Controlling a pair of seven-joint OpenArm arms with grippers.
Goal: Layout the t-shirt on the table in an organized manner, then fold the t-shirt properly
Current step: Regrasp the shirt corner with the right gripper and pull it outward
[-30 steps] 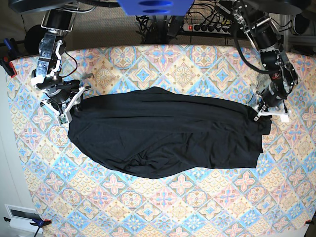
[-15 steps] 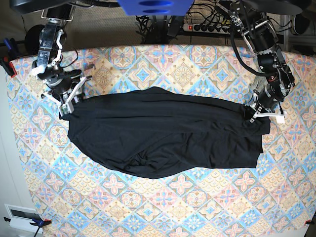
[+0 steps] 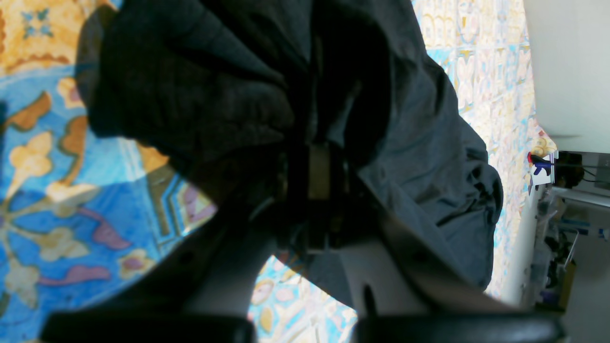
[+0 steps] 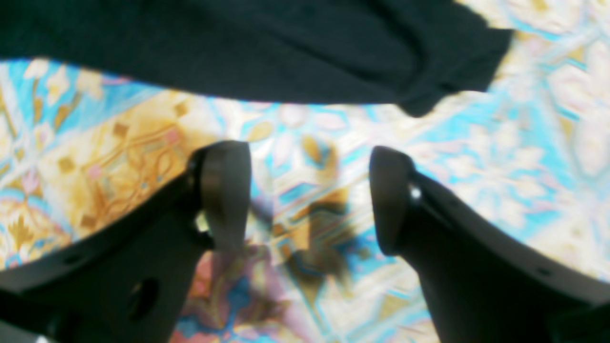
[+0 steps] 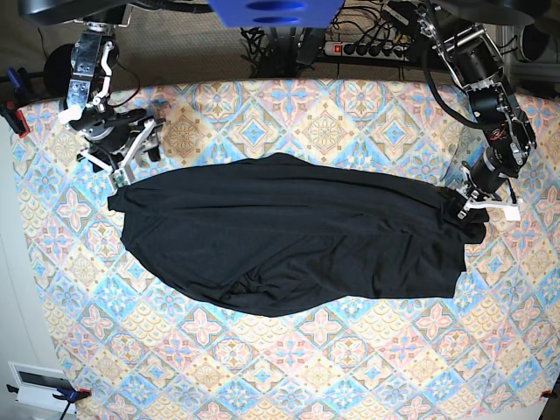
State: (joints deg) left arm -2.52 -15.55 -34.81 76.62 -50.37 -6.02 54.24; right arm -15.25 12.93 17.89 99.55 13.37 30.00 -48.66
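Observation:
The black t-shirt point(image 5: 289, 236) lies spread in a wide oval across the middle of the patterned table point(image 5: 289, 367). At its right edge my left gripper point(image 5: 475, 204) is shut on the cloth. In the left wrist view, bunched t-shirt fabric point(image 3: 200, 95) wraps around the closed jaws of the left gripper point(image 3: 317, 176). My right gripper point(image 5: 122, 164) hovers just behind the shirt's left corner, open. The right wrist view shows the right gripper point(image 4: 307, 200) with its fingers point(image 4: 224, 195) spread over bare table cloth, nothing between them, and the t-shirt edge point(image 4: 238, 47) beyond the tips.
A power strip point(image 5: 367, 48) and cables lie behind the table's far edge. A red clamp point(image 5: 13, 115) grips the left edge. A white box point(image 5: 35, 385) sits off the front left corner. Patterned cloth shows all around the shirt.
My right gripper has let go of the shirt's left corner, opened wide and moved back off it. My left gripper has shut on the shirt's right edge, bunching it slightly.

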